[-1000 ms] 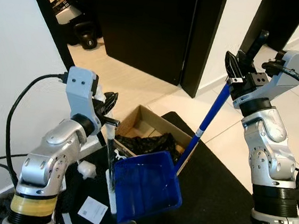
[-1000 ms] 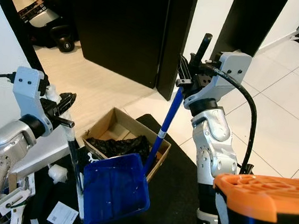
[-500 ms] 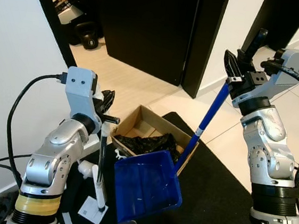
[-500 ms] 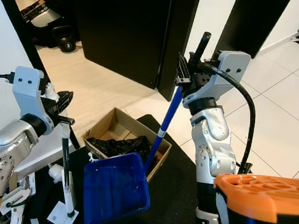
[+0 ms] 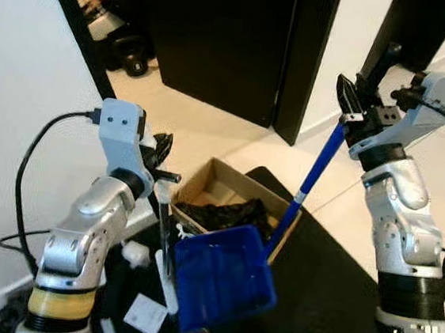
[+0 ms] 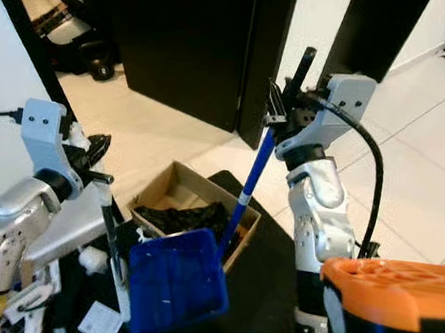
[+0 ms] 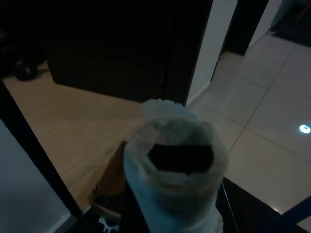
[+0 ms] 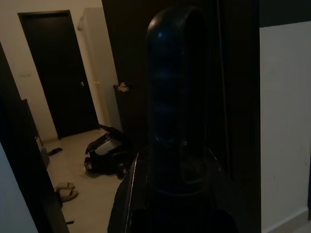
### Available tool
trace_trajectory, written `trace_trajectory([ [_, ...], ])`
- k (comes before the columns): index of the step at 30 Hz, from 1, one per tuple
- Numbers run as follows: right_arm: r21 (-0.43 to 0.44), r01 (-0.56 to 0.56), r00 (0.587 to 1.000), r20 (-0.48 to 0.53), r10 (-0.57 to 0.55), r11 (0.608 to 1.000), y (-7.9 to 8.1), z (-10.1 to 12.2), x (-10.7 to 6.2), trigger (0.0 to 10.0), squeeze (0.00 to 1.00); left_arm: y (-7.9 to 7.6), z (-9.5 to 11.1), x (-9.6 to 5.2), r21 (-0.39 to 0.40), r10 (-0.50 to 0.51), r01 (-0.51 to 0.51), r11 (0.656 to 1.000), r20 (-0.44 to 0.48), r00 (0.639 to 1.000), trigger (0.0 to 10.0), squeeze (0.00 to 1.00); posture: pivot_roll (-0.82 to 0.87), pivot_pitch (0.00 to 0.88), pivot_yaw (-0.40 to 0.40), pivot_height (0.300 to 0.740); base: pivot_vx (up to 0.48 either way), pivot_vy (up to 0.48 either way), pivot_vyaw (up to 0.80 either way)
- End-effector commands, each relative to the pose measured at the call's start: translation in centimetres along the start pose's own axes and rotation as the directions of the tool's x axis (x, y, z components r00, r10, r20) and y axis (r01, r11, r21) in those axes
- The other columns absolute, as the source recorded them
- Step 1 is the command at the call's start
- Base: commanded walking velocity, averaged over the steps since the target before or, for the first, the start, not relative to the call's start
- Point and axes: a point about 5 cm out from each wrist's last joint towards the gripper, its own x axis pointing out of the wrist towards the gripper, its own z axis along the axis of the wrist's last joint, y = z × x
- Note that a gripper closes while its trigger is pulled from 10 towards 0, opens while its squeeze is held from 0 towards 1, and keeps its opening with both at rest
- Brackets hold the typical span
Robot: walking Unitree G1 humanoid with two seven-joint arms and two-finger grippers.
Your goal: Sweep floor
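**Dustpan held at the box, brush swung back beside it**

We hold the blue dustpan (image 5: 223,276) in the lower middle of the frame by its long blue handle (image 5: 315,170), which runs up to our right gripper (image 5: 355,101) at the upper right; its fingers are clamped round the black grip at the handle's top. The pan's far edge sits at the rim of the cardboard box (image 5: 227,195), which holds a crumpled black bag.

Our left gripper (image 5: 159,160), at middle left, has its fingers closed on the top of the brush stick (image 5: 163,236). Half a second ago that stick stood nearly upright, its foot on the white paper scrap (image 5: 145,315); now it slants to the lower right, just beside the pan's left edge. The pan itself has barely shifted.

We judge this as bringing the brush back to the pan, ready either to push remaining dirt in or to clear the pan into the box. The black mat (image 5: 336,298) and the scraps at lower left are not yet swept.
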Motion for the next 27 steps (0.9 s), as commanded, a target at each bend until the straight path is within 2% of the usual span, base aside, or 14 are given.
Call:
trace_trajectory([
  [1, 0.011, -0.016, 1.000, 0.019, 0.016, 1.000, 0.49, 0.32, 0.39, 10.0, 0.00, 0.59, 0.13, -0.13, 0.016, 0.030, -0.031, 0.999, 0.011, 0.999, 10.0, 0.00, 0.16, 0.100, 0.021, 0.740, 0.000, 0.326, 0.00],
  [19, 0.010, -0.013, 1.000, 0.021, 0.013, 1.000, 0.47, 0.30, 0.42, 10.0, 0.00, 0.63, 0.28, 0.01, 0.017, 0.026, -0.026, 1.000, 0.016, 1.000, 10.0, 0.00, 0.16, 0.099, 0.024, 0.740, 0.000, 0.311, 0.00],
  [27, 0.012, -0.012, 1.000, 0.021, 0.012, 1.000, 0.45, 0.27, 0.49, 10.0, 0.00, 0.57, 0.40, 0.06, 0.020, 0.020, -0.021, 1.000, 0.021, 1.000, 10.0, 0.00, 0.16, 0.098, 0.024, 0.740, -0.071, 0.000, 0.00],
])
